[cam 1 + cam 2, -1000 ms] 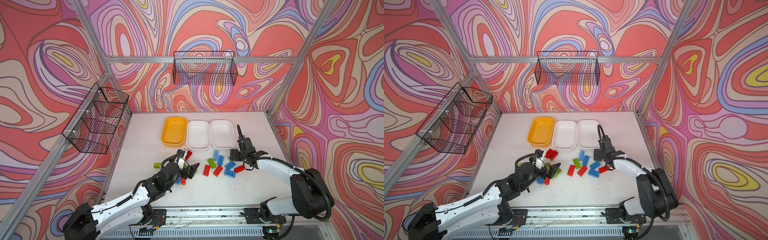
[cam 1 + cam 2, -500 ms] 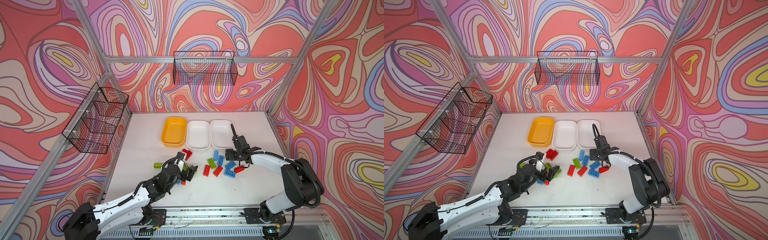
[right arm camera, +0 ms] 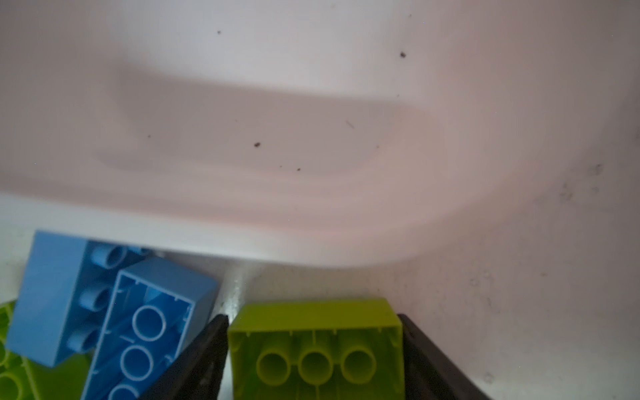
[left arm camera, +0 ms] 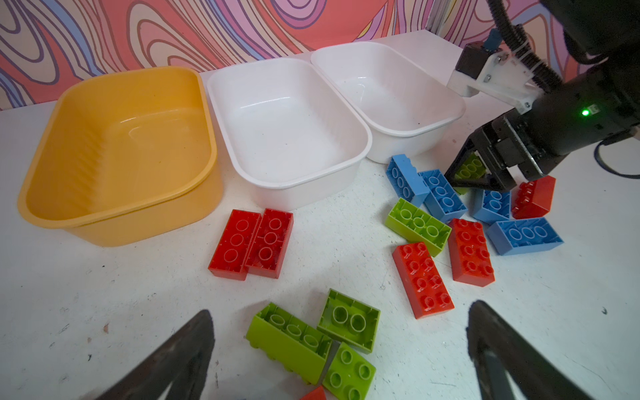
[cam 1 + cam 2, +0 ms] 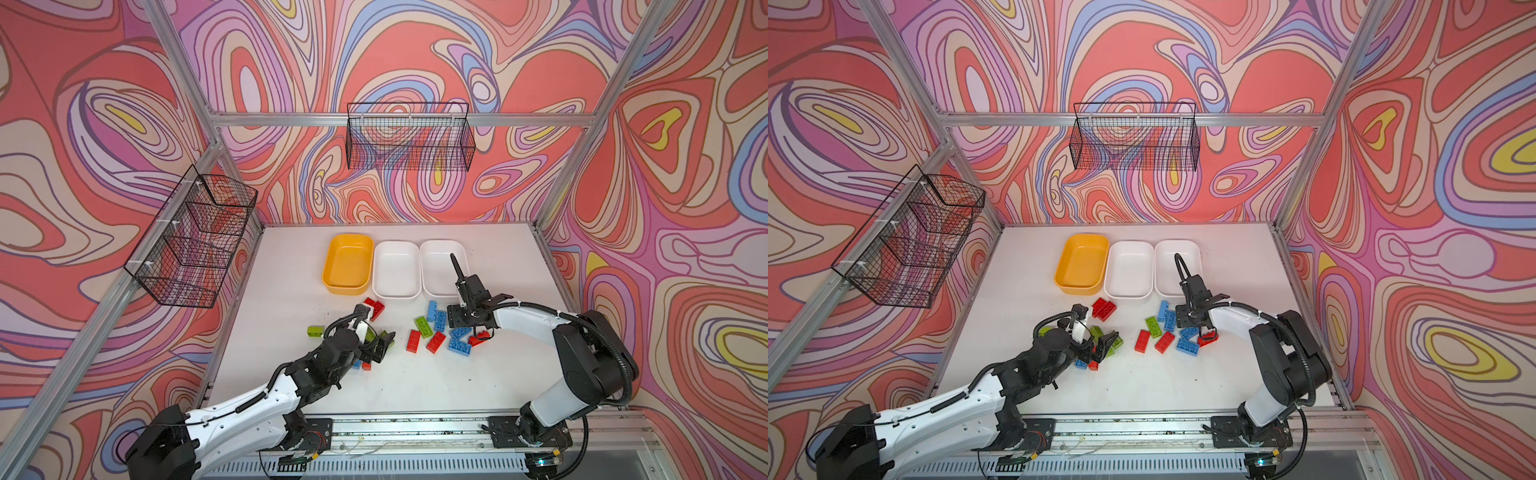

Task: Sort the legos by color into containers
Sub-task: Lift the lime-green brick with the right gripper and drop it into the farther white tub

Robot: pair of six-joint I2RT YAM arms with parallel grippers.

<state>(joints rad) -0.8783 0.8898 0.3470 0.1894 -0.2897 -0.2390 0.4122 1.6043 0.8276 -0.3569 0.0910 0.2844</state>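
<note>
Red, blue and lime green legos lie loose on the white table [image 5: 415, 386] in front of three empty containers: a yellow tub [image 5: 348, 262] and two white tubs [image 5: 395, 270] [image 5: 440, 266]. My right gripper [image 5: 456, 321] points down just before the right white tub, its fingers [image 3: 197, 363] pressed on both sides of a lime green lego [image 3: 315, 346] [image 4: 469, 168]. Blue legos [image 3: 104, 311] lie beside it. My left gripper [image 5: 380, 345] [image 4: 341, 349] hovers open over a cluster of three green legos [image 4: 311, 332], touching none.
Two red legos [image 5: 374, 307] lie side by side near the yellow tub, and a lone green one [image 5: 315, 331] sits at the left. Red, green and blue bricks [image 5: 435, 343] crowd the middle. Black wire baskets [image 5: 409, 139] [image 5: 195, 241] hang on the walls.
My right gripper has moved left toward the right white tub, come down over a green lego, and narrowed its jaws onto it. The left arm has hardly moved.
</note>
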